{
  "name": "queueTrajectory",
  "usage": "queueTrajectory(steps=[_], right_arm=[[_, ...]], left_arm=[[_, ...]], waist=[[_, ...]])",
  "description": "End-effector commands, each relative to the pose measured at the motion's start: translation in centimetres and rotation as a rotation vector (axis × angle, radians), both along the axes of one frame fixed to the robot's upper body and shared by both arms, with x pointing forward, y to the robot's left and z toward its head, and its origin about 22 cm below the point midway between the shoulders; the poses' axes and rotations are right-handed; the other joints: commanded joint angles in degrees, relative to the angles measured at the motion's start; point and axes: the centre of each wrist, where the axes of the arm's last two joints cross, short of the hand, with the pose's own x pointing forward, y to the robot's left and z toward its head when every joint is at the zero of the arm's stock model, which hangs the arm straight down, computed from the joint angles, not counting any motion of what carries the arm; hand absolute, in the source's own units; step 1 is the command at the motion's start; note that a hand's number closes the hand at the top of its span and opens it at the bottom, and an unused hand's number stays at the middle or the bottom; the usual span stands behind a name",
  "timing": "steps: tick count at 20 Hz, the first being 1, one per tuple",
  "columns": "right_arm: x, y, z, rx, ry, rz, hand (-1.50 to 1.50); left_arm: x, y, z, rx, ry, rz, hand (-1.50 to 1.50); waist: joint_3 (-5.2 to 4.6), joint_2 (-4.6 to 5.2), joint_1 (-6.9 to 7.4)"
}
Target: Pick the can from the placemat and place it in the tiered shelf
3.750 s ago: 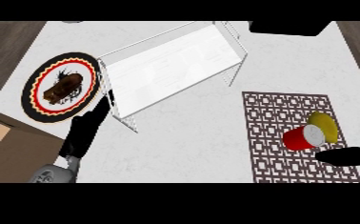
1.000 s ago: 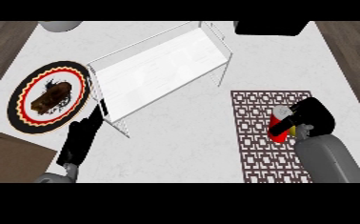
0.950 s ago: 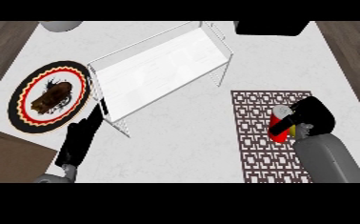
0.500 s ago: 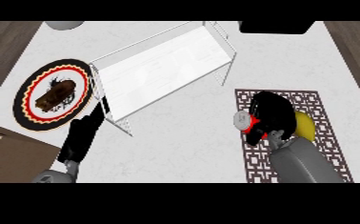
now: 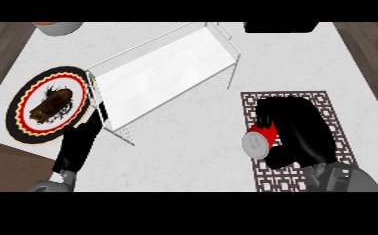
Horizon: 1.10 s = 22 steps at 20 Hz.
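can [image 5: 260, 140] | gripped in right hand [image 5: 295, 129] | over placemat's [image 5: 325, 104] left edge

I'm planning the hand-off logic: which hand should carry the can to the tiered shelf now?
The right hand. Its fingers are already curled round the can at the placemat's left edge. The left hand lies open beside the plate, holding nothing, by the tiered shelf's near corner.

The right hand [image 5: 295, 129] comes in from the lower right on its grey forearm, fingers curled round the can [image 5: 260, 140]. The left hand [image 5: 77, 144] lies at lower left, fingers straight.
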Motion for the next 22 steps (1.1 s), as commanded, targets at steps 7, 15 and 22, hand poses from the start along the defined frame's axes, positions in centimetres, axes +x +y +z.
queueTrajectory(steps=[7,15,22], right_arm=[[0.1,0.4,10.1,0.341,-0.257,0.007,1.50],[6.3,4.8,14.2,0.296,-0.314,-0.029,1.50],[13.0,6.9,14.2,0.321,-0.299,-0.054,1.50]], left_arm=[[0.9,-0.7,-0.7,-0.006,0.018,-0.016,0.00],[-0.1,-0.5,-0.2,-0.013,-0.004,-0.025,0.00],[-0.4,-0.1,0.2,0.000,0.003,-0.042,0.00]], waist=[[0.01,0.38,0.62],[0.00,0.52,1.49],[0.03,0.65,1.93]])
